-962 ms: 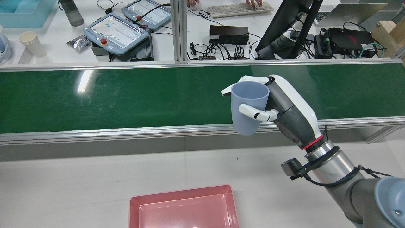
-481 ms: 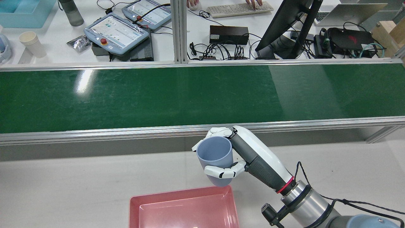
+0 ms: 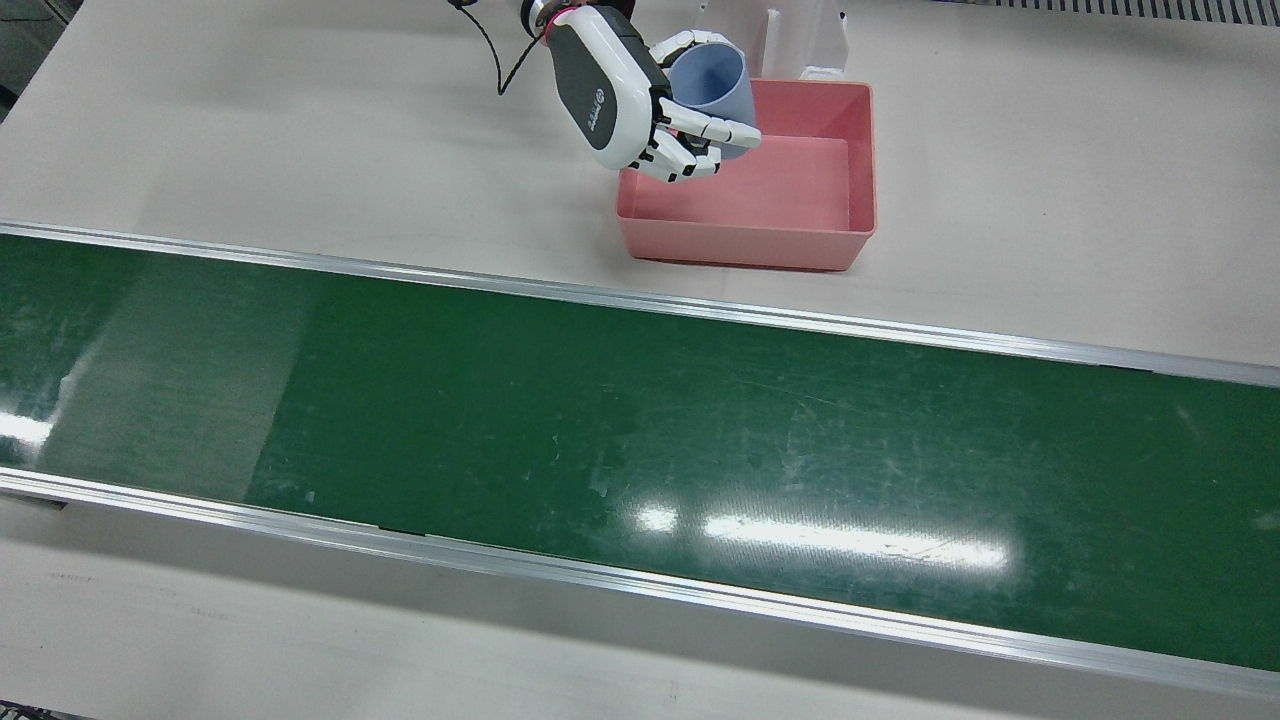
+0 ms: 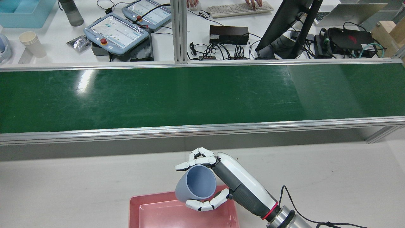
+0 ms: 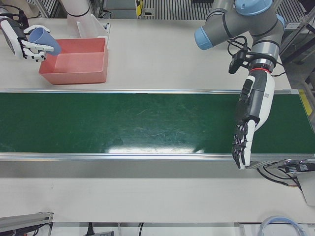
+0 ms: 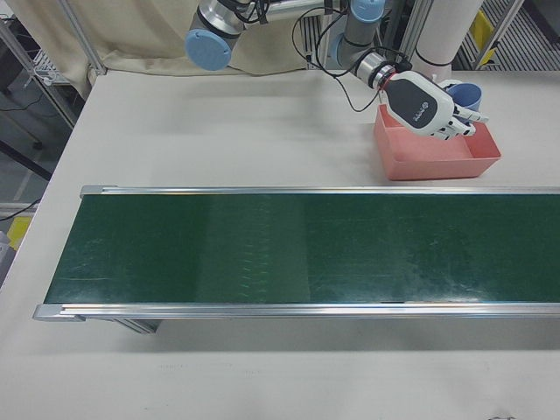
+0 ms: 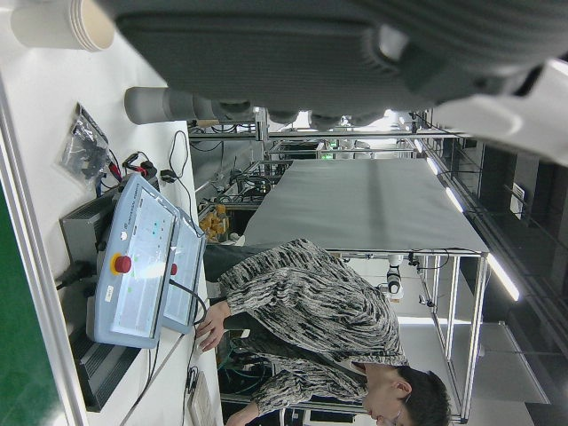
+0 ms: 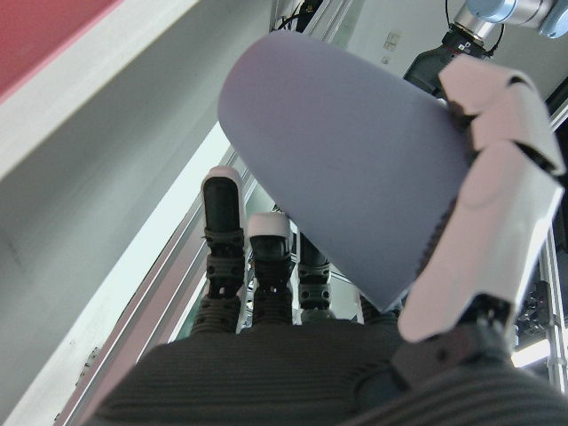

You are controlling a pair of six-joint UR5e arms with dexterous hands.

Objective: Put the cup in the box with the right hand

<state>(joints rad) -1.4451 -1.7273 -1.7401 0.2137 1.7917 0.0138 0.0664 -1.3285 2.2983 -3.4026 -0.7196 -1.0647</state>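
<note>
Over the box [image 4: 158, 202], cut off below, the right hand [image 4: 208, 180] grips the tilted cup [image 4: 194, 183].

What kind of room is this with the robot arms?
Probably a robot lab or test workshop: a green conveyor belt runs across the table, and control tablets, a keyboard and cables sit on a desk behind it.

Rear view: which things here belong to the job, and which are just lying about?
Job: cup, held tilted in the right robot hand; red box.

Lying about: paper cups, bottle, two touch-screen control tablets, keyboard, monitor.
</note>
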